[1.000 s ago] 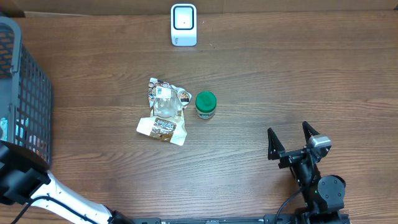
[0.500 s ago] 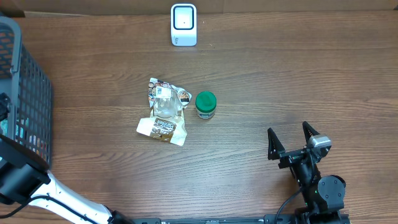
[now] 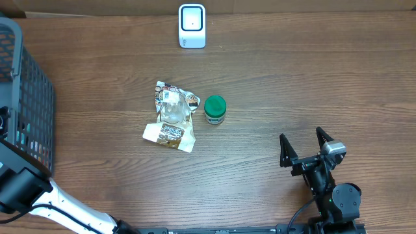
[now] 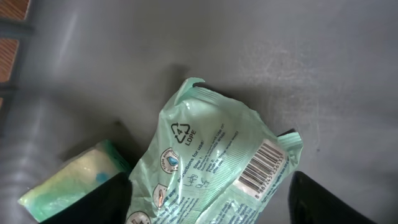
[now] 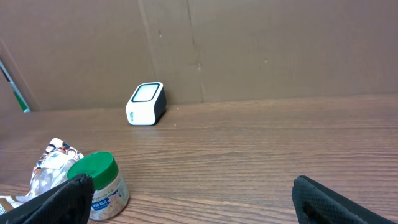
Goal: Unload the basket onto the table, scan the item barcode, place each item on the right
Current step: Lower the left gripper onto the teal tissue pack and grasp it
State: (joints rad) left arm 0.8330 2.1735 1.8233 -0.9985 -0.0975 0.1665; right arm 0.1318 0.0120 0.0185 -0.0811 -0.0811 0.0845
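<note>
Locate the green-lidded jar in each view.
Overhead: green-lidded jar at mid-table, just right of the snack packet.
Right wrist: jar in the lower left corner, lid up.
Left wrist: not in it; a mint-green packet and a smaller pale green item lie on the grey basket floor.
Shared landmark: the white scanner at the far table edge, seen upper left of centre in the right wrist view.

White scanner at table's far edge. Green-lidded jar front left, crinkled packet touching it. Right gripper spread wide.
</note>
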